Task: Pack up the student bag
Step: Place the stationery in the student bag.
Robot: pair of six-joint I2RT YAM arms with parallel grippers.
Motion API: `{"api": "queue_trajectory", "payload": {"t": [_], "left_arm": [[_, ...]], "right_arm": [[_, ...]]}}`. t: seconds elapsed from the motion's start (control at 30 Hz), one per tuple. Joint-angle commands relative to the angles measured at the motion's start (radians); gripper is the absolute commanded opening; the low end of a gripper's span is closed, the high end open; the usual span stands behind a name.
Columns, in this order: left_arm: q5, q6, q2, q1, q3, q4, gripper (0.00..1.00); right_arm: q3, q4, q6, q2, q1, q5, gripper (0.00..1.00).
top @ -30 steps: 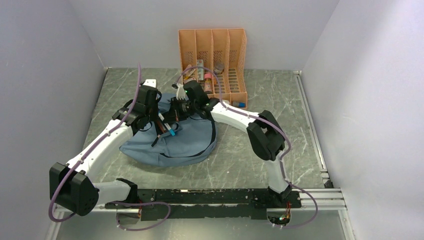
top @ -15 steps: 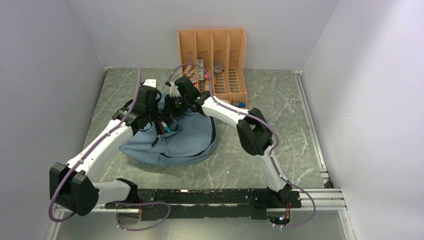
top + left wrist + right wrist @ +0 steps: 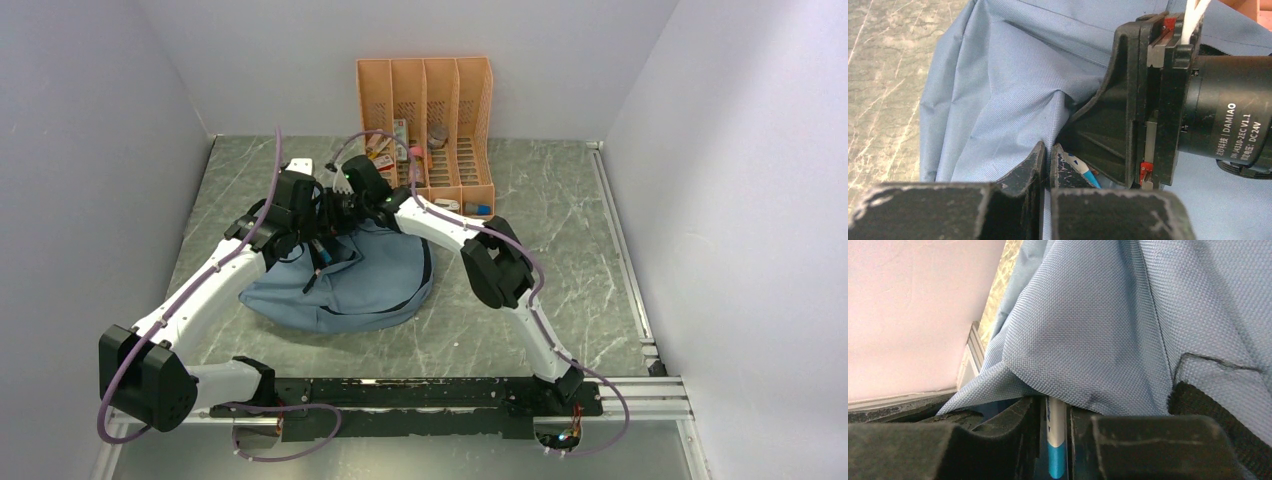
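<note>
Top cam: even, diffuse overhead light, bright enough, slightly soft overall. Shadows are faint, just a soft dark rim on the bench [image 3: 520, 330] under the student bag [image 3: 350, 285].

Left wrist cam: the left end effector [image 3: 1049, 155] is blurred and near-black, too close to the lens. Fabric ahead of it is sharp, with folds shaded grey-blue. The motor housing [image 3: 1228, 115] to its right has a dull sheen and readable print.

Right wrist cam: weave just ahead of the right end effector [image 3: 1055, 410] is crisp, its fingers defocused. The wall [image 3: 913, 305] up-left is washed out pinkish. Deep shadow around the pen [image 3: 1056, 435] between the fingers.
</note>
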Motion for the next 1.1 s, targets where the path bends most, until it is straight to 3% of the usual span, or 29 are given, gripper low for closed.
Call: {"api": "queue_trajectory", "payload": {"t": [0.0,0.13,0.37,0.77,0.9,1.07], "left_arm": [[-0.023,0.002,-0.007,0.002,0.019,0.048,0.05],[-0.023,0.003,-0.007,0.002,0.018,0.049,0.05],[-0.025,0.002,-0.008,0.002,0.019,0.046,0.05],[-0.022,0.002,-0.007,0.002,0.019,0.047,0.05],[-0.011,0.001,0.003,0.005,0.019,0.048,0.05],[0.03,0.001,0.016,0.018,0.018,0.058,0.05]], "right_arm": [[-0.033,0.071,0.006,-0.011,0.004,0.037,0.26],[-0.076,0.069,-0.02,-0.051,0.003,0.082,0.34],[-0.128,0.053,-0.073,-0.11,0.002,0.134,0.35],[-0.472,0.169,-0.183,-0.439,-0.016,0.395,0.36],[-0.501,0.119,-0.221,-0.479,-0.017,0.508,0.48],[-0.504,0.09,-0.243,-0.476,-0.014,0.521,0.6]]}}
